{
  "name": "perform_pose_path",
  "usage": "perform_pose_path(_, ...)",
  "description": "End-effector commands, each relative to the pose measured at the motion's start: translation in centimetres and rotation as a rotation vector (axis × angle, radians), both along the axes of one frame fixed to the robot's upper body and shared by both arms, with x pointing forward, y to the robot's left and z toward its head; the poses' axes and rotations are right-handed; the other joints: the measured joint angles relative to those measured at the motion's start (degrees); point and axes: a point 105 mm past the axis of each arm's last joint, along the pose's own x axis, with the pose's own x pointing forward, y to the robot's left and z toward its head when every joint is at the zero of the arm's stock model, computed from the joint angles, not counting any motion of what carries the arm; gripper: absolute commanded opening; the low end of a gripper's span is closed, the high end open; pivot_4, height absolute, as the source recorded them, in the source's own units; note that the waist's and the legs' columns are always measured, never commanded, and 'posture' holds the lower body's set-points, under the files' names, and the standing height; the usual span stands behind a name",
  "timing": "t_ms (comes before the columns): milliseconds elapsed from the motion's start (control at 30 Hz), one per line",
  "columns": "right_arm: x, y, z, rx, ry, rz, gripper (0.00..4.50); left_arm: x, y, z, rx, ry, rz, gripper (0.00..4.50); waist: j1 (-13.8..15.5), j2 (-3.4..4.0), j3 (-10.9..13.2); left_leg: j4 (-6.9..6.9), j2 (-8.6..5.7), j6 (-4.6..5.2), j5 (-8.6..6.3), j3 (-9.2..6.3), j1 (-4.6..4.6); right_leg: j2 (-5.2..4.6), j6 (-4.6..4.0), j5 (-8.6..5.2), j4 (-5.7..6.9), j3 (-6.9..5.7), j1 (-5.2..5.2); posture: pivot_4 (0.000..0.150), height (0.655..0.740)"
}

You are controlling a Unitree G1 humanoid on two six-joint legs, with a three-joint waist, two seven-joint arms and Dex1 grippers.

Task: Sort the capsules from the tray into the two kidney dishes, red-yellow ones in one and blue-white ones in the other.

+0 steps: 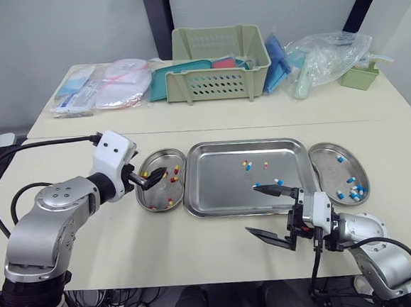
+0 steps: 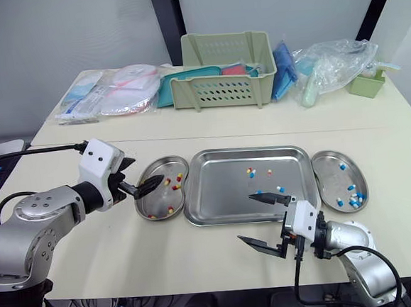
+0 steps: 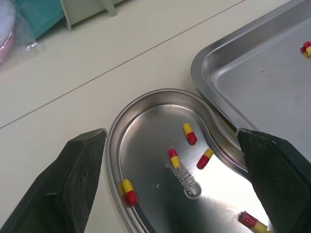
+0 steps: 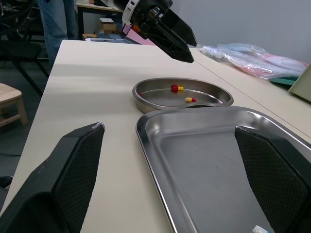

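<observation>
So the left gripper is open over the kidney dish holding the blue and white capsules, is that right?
Not quite. The left gripper is open over a kidney dish, but that dish holds red-yellow capsules, not blue-white ones, as the left wrist view shows.

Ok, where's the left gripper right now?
In the head views the left gripper hangs open over the left kidney dish, which holds red-yellow capsules, just left of the tray.

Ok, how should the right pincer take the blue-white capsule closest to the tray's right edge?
Across its narrow middle, from straight above. The blue-white capsule lies flat on the tray floor, apart from the others, so its rounded long sides are free. The raised rim would likely hinder a low sideways approach by the open right pincer.
</observation>
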Motion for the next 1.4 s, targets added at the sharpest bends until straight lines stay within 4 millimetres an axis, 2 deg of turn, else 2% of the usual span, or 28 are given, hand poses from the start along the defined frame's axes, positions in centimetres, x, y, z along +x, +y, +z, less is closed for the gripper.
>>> perform_pose_path(33,0.1,-0.2,0.9,0.009,-0.040,-0.020,4.50,-0.4,0.6,2.0,-0.021,-0.097,-0.012,4.46,0.00,0.00,0.00,0.00,0.00,0.00,0.00,0.00,0.00,0.00,0.00,0.00,0.00,0.00,0.00,0.150,0.7400)
perform_pose_path(167,0.1,-1.6,1.1,-0.003,-0.003,-0.117,4.50,-1.4,2.6,2.0,-0.056,-0.135,-0.011,4.46,-0.08,0.01,0.00,-0.04,0.01,0.00,0.00,0.04,0.01,0.00,0.00,0.00,0.00,0.04,-0.04,0.150,0.7400)
perform_pose_path(233,-0.1,-3.4,1.7,-0.016,0.036,-0.196,4.50,-1.9,4.7,1.5,-0.075,-0.158,0.023,4.46,-0.01,0.02,0.00,-0.05,0.01,0.00,0.00,0.04,-0.01,0.00,0.00,0.00,-0.01,0.04,-0.04,0.150,0.7400)
perform_pose_path(300,-0.4,-6.1,2.1,-0.046,0.071,-0.283,4.50,-2.7,7.5,0.5,-0.087,-0.163,0.086,4.46,0.02,0.02,0.00,-0.04,0.01,0.00,0.00,0.04,-0.02,-0.02,0.00,0.00,-0.02,0.04,-0.04,0.150,0.7400)
perform_pose_path(400,-0.8,-9.3,2.4,-0.099,0.091,-0.381,4.50,-3.7,10.1,-1.0,-0.105,-0.157,0.146,4.46,0.08,-0.01,-0.01,-0.05,0.01,0.01,-0.01,0.05,0.00,-0.02,0.00,0.00,-0.02,0.03,-0.01,0.150,0.7400)
perform_pose_path(533,-2.0,-16.4,2.1,-0.228,0.121,-0.575,4.50,-5.8,14.4,-4.4,-0.118,-0.092,0.266,4.46,0.08,-0.04,-0.02,-0.06,-0.01,0.02,-0.01,0.12,0.02,-0.04,0.00,0.00,-0.05,0.07,0.02,0.150,0.7400)
perform_pose_path(600,-2.6,-19.0,1.9,-0.276,0.142,-0.632,4.50,-6.7,15.4,-5.5,-0.134,-0.063,0.280,4.46,0.05,-0.11,-0.02,-0.08,0.00,0.03,-0.02,0.11,0.03,-0.03,-0.01,0.00,-0.08,0.06,0.01,0.150,0.7400)
perform_pose_path(733,-3.1,-22.9,1.5,-0.336,0.183,-0.727,4.50,-8.5,16.5,-7.4,-0.132,0.003,0.284,4.46,-0.04,-0.12,-0.02,-0.09,0.01,0.02,-0.02,0.13,0.09,-0.02,-0.01,0.00,-0.04,0.06,0.05,0.150,0.7400)
perform_pose_path(833,-3.3,-25.1,1.2,-0.368,0.222,-0.778,4.50,-9.9,17.3,-8.8,-0.118,0.046,0.299,4.46,-0.12,-0.10,-0.02,-0.10,0.02,0.03,-0.02,0.17,0.10,-0.02,-0.01,0.00,-0.04,0.10,0.04,0.150,0.7400)
perform_pose_path(900,-3.5,-26.1,1.1,-0.383,0.242,-0.800,4.50,-10.7,17.5,-9.3,-0.116,0.063,0.306,4.46,-0.13,-0.10,-0.02,-0.11,0.02,0.02,-0.02,0.19,0.10,-0.02,-0.01,0.00,-0.05,0.12,0.04,0.150,0.7400)
perform_pose_path(1067,-3.5,-26.9,0.8,-0.400,0.258,-0.811,4.50,-11.2,17.0,-9.4,-0.123,0.055,0.303,4.46,-0.09,-0.08,-0.05,-0.11,0.02,0.02,-0.02,0.19,0.10,-0.03,-0.01,0.00,-0.05,0.12,0.06,0.150,0.7400)
perform_pose_path(1400,-3.1,-27.2,0.5,-0.415,0.266,-0.806,4.50,-11.4,16.1,-9.6,-0.130,0.049,0.290,4.46,-0.09,-0.08,-0.05,-0.11,0.02,0.02,-0.02,0.19,0.10,-0.03,-0.01,0.00,-0.05,0.11,0.06,0.150,0.7400)
